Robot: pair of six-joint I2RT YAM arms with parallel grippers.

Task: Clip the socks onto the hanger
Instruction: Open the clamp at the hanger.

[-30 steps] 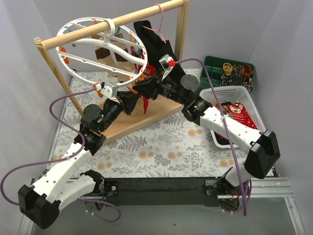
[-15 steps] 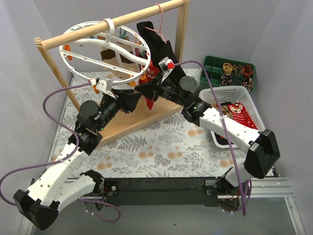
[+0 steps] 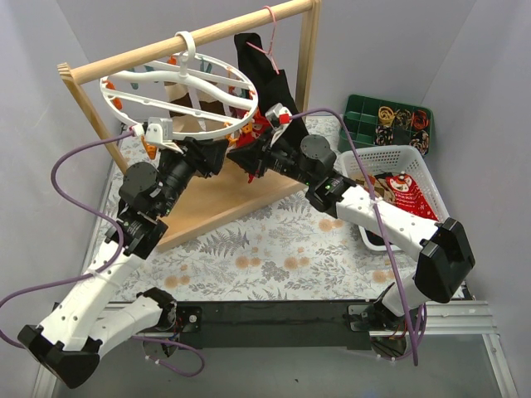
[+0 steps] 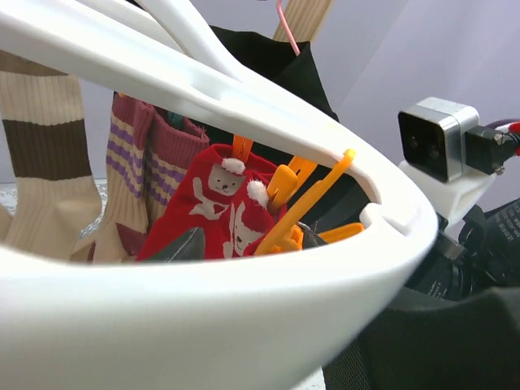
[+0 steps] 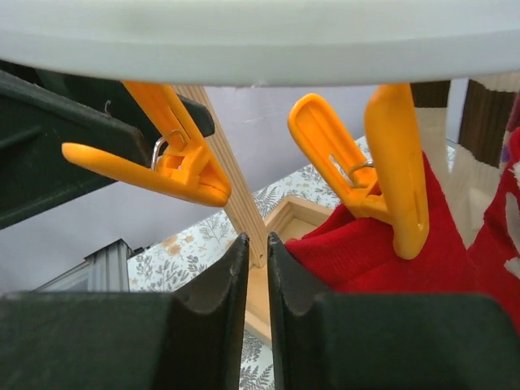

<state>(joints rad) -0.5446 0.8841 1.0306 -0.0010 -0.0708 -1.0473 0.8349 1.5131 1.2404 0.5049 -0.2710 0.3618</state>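
**Hanger swung level, both grippers at its rim**

Since a second ago the hanger [image 3: 199, 133] has been swung nearly level and the left gripper [image 3: 202, 154] lifted under its near rim. Its jaws are part open. The right gripper [image 5: 257, 240] is pressed together, empty, beside an orange clip [image 5: 388, 175] biting a red sock [image 4: 215, 215]. A black garment [image 3: 265, 83] is hung behind. The oval's long axis is laid left-right under the wooden rail [image 3: 124, 60].
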